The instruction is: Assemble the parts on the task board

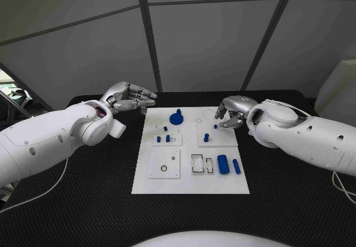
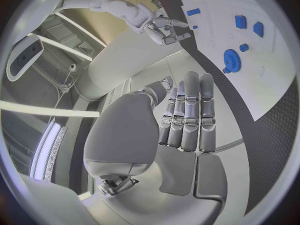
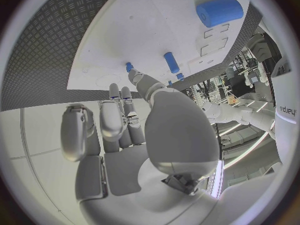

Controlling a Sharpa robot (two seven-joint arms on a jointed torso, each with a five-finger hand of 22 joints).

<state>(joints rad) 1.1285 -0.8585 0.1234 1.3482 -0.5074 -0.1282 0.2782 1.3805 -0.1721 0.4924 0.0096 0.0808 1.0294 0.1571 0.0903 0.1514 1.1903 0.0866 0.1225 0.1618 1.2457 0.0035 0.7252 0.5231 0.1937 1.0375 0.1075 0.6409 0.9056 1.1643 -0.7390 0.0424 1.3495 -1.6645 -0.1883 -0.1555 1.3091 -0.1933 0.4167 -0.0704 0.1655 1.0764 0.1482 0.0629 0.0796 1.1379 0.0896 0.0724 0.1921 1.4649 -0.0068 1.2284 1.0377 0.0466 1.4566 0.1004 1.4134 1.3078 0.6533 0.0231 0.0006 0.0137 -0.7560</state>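
Left hand [image 1: 127,97] hovers off the task board [image 1: 191,180], fingers partly curled, together, holding nothing; the blue gear [image 1: 176,118] sits just beyond their tips. Right hand [image 1: 232,111] is curled loosely over a small blue peg [image 1: 206,137]; whether it pinches anything I cannot tell. Likely step: reaching in. Next: descend and pinch.

One white task board [image 1: 223,185] lies on one black surface [image 1: 297,206]. Two silver hands are over it: a left hand [image 1: 130,98] and a right hand [image 1: 233,111]. On the board, blue parts number about eight: one gear with a knob [image 1: 176,118], two large cylinders lying side by side [image 1: 223,164] [image 1: 236,165], two short pegs in the left block [image 1: 159,139] [image 1: 167,138] [image 1: 165,128], another just beyond it, one upright peg [image 1: 206,137] and one tiny piece near the right hand [image 1: 216,126]
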